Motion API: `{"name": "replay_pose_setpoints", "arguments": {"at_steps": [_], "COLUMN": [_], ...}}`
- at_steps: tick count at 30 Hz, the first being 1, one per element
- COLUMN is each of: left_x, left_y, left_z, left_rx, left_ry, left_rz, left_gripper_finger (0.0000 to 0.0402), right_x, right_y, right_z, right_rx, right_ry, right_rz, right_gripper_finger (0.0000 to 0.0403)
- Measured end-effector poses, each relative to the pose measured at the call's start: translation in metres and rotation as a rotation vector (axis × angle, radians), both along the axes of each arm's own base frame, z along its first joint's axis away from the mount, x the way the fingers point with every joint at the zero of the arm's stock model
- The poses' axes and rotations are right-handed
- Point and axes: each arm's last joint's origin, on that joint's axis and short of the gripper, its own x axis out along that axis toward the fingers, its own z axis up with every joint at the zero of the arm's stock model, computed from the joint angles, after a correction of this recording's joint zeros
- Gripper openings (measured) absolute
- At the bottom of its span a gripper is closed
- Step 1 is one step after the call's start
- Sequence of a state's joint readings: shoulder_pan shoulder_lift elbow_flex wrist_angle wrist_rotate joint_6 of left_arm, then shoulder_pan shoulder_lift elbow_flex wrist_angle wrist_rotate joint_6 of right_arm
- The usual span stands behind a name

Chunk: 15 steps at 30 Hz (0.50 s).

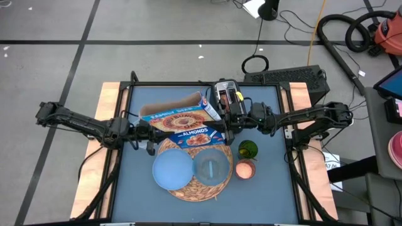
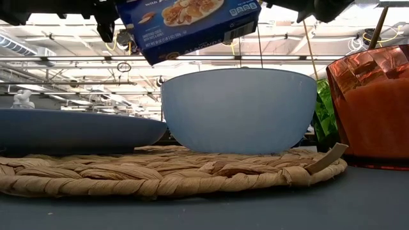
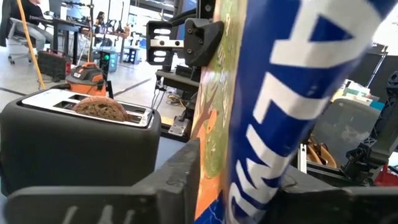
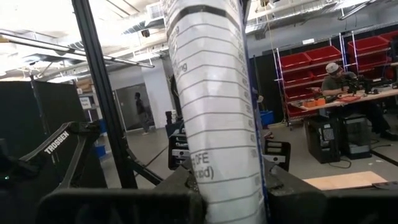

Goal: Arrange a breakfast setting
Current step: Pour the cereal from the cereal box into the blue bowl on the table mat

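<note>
Cereal box, blue cardboard with "ALMONDS" lettering point(image 1: 186, 126), hangs tilted above the round woven straw mat point(image 1: 188, 188), clamped at opposite ends by the left gripper point(image 1: 146, 133) and right gripper point(image 1: 227, 123); each wrist view shows dark fingers tight against a box face. Light-blue plate point(image 1: 172, 171) and cloudy light-blue bowl point(image 1: 211, 168) sit side by side on the mat; bowl appears empty, though glare makes this uncertain. Orange-pink cup point(image 1: 245, 169) stands just beside the mat, green glass object point(image 1: 249, 149) behind it. Black-and-silver toaster point(image 1: 226, 93) holds a brown bagel point(image 3: 99, 108).
</note>
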<state>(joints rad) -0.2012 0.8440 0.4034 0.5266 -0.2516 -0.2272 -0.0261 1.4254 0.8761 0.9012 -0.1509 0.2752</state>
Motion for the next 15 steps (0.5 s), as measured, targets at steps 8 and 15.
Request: {"name": "replay_pose_setpoints", "arguments": {"at_steps": [8,15], "left_x": [0.000,0.000], "left_y": [0.000,0.000], "left_z": [0.000,0.000], "left_rx": [0.033,0.035], "left_ry": [-0.002,-0.001], "left_rz": [0.001,-0.002], "left_gripper_finger": [0.0129,0.0129], "right_x": [-0.001,-0.005], "right_y": [0.000,-0.005], "right_z": [0.005,0.012], "right_rx": [-0.001,-0.003], "right_ry": [-0.051,-0.111], "right_rz": [0.000,-0.017], "right_gripper_finger": [0.0042,0.0042]}}
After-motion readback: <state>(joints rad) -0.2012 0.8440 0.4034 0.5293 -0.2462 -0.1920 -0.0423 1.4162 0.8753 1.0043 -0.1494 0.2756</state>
